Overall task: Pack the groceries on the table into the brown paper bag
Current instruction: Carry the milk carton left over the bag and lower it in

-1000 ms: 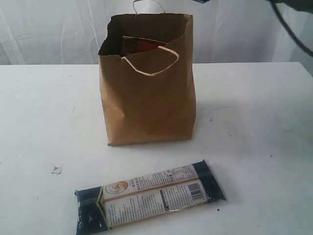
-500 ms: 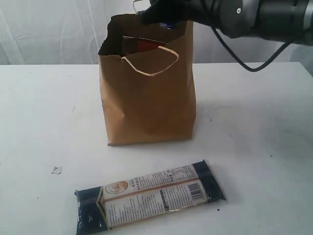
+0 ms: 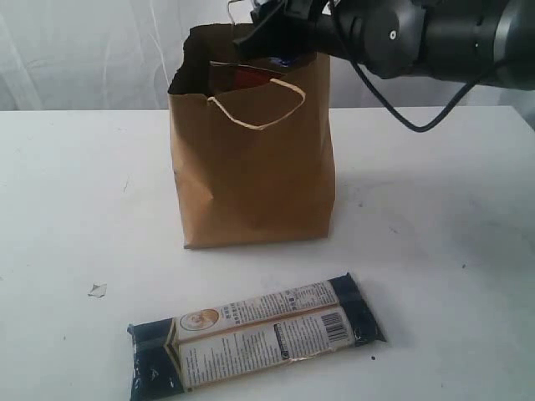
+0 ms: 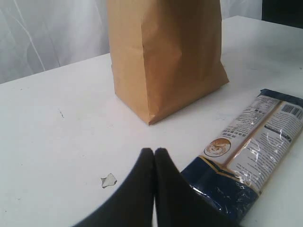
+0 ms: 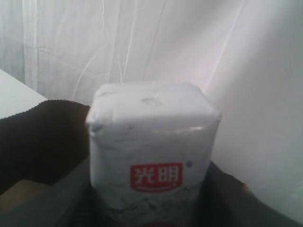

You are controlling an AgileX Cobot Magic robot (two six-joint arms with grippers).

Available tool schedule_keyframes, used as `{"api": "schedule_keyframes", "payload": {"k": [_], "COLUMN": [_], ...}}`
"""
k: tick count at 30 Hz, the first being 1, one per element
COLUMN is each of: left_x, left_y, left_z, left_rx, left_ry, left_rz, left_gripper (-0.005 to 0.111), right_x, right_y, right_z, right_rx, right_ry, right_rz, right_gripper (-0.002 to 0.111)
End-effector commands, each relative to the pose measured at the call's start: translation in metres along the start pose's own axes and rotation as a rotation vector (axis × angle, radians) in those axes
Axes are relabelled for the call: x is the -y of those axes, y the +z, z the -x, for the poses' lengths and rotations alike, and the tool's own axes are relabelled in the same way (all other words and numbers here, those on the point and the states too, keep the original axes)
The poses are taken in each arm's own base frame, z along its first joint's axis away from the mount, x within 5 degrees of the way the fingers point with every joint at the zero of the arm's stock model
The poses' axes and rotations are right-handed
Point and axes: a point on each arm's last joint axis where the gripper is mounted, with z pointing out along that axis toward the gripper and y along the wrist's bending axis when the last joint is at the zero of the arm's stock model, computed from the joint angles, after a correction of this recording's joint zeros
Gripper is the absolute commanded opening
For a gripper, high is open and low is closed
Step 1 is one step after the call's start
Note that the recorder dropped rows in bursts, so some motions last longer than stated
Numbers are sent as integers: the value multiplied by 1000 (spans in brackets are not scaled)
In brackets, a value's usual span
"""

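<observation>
The right arm comes in from the right edge of the scene, high above the table [image 3: 435, 209], its dark forearm stretched roughly level toward the left. It ends over the open top of the brown paper bag [image 3: 251, 167]. The right gripper [image 3: 272, 33] hangs at the far rim of the bag, just above the mouth and beside the far handle. Its fingers are partly spread and clamped on the small blue-silver packet [image 5: 151, 142]. The right wrist view shows this as a silvery block with a red label bearing white characters, held with its flat end toward the white curtain [image 5: 246, 71]. In the exterior view only a bit of blue shows under the gripper, at the bag's rim.

The left arm is over the near part of the table. The left gripper [image 4: 154, 158] has its two dark fingers pressed together, holding nothing. It is well above the table, back from the long dark-blue packet [image 3: 255, 334] and not touching it.

The bag stands upright at the middle of the table. Inside it, a pouch with an orange-red label [image 3: 247, 77] shows under the rim. The long packet lies flat on the near side of the bag, well apart from it. A small scrap [image 3: 98, 290] lies on the table to the near left.
</observation>
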Motion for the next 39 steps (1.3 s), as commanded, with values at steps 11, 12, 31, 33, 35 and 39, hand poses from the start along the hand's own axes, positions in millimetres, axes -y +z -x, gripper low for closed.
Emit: {"api": "schedule_keyframes", "payload": {"k": [11, 12, 31, 33, 35, 39], "left_x": [0, 0, 0, 0, 0, 0], "left_y": [0, 0, 0, 0, 0, 0], "left_z": [-1, -1, -1, -1, -1, -1], "left_rx": [1, 1, 1, 1, 1, 1], "left_ry": [-3, -3, -3, -3, -3, -3], "left_rz": [-5, -5, -5, -5, -5, -5], "left_gripper": [0, 0, 0, 0, 0, 0], "right_x": [-10, -9, -9, -9, -9, -10], "right_y": [-7, -8, -18, -18, -18, -19], "right_z": [15, 17, 23, 23, 22, 21], "right_rx": [6, 6, -27, -32, -35, -53], "right_ry": [6, 6, 4, 4, 4, 3], "right_rz": [38, 40, 63, 66, 67, 76], "right_gripper": [62, 65, 72, 72, 72, 72]}}
